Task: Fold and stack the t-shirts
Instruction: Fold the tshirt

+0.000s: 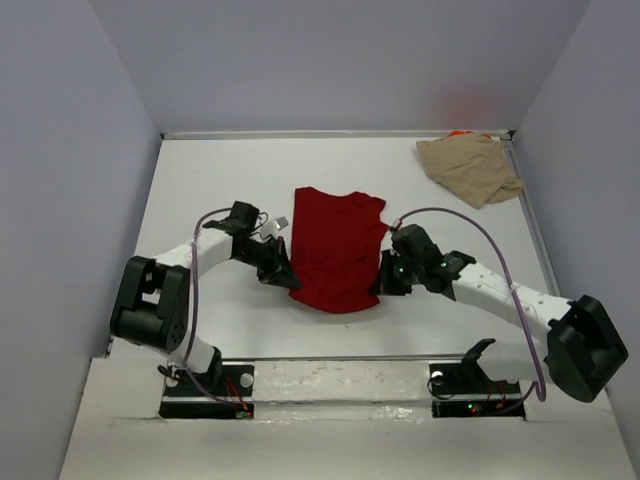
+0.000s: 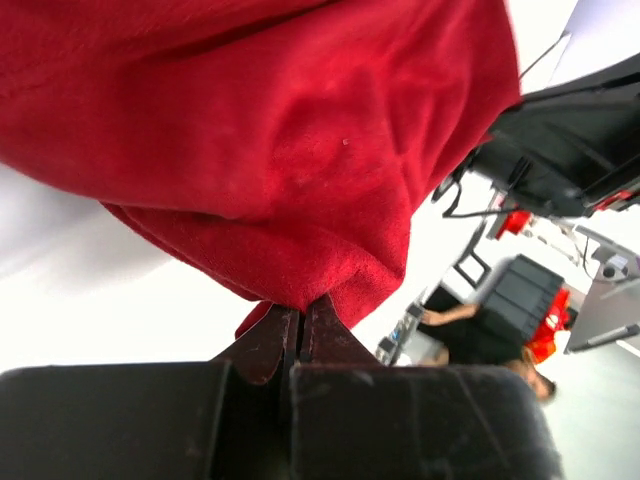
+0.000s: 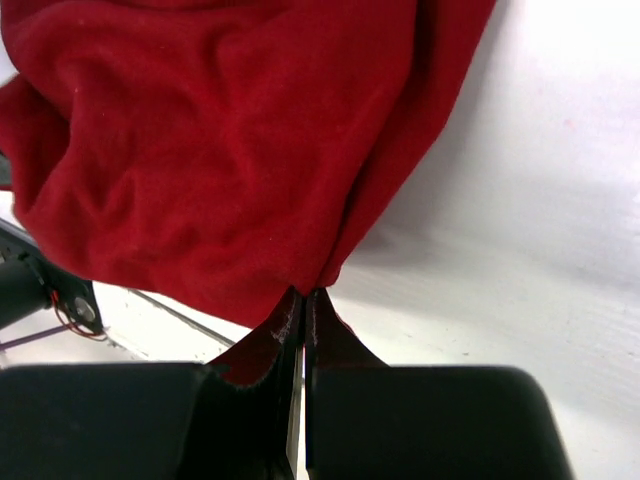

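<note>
From above, the red shirt lies in the middle of the table with the left pincer and right pincer at its near corners, and both wrist views show them shut tight on red cloth, so I think the fold comes next, both lifting together toward the far edge.

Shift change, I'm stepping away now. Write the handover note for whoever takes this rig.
Left gripper: shut on the near left corner of the red shirt.
Right gripper: shut on its near right corner.
Red shirt lies mid-table; tan shirt crumpled in the far right corner, orange cloth peeking out behind it.
Done: both near corners gripped.
Left: fold the red shirt, fold the others, stack them.
</note>
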